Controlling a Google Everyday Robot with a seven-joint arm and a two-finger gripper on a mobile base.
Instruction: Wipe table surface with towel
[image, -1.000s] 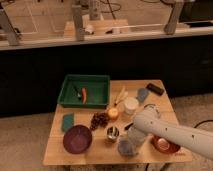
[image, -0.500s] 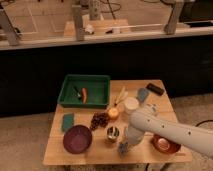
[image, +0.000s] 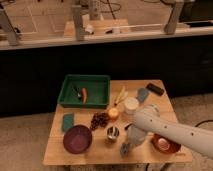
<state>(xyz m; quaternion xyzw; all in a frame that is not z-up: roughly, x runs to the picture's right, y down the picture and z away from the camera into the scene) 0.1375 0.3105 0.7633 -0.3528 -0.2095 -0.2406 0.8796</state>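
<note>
The towel (image: 124, 149) is a grey-blue cloth bunched up near the front edge of the light wooden table (image: 95, 154). My arm reaches in from the right, and my gripper (image: 127, 144) points down onto the towel, shut on it. The gripper and wrist hide most of the cloth; only a small crumpled part shows below them.
A metal cup (image: 113, 133) stands just left of the gripper and a red-orange bowl (image: 165, 145) just right. Also on the table: purple bowl (image: 77, 139), green sponge (image: 68, 121), grapes (image: 100, 120), orange fruit (image: 114, 113), white container (image: 131, 105), green tray (image: 85, 79), small cloth (image: 142, 94).
The gripper has come down onto the towel and shut on it. The cloth now looks smaller and more bunched than a second ago.
</note>
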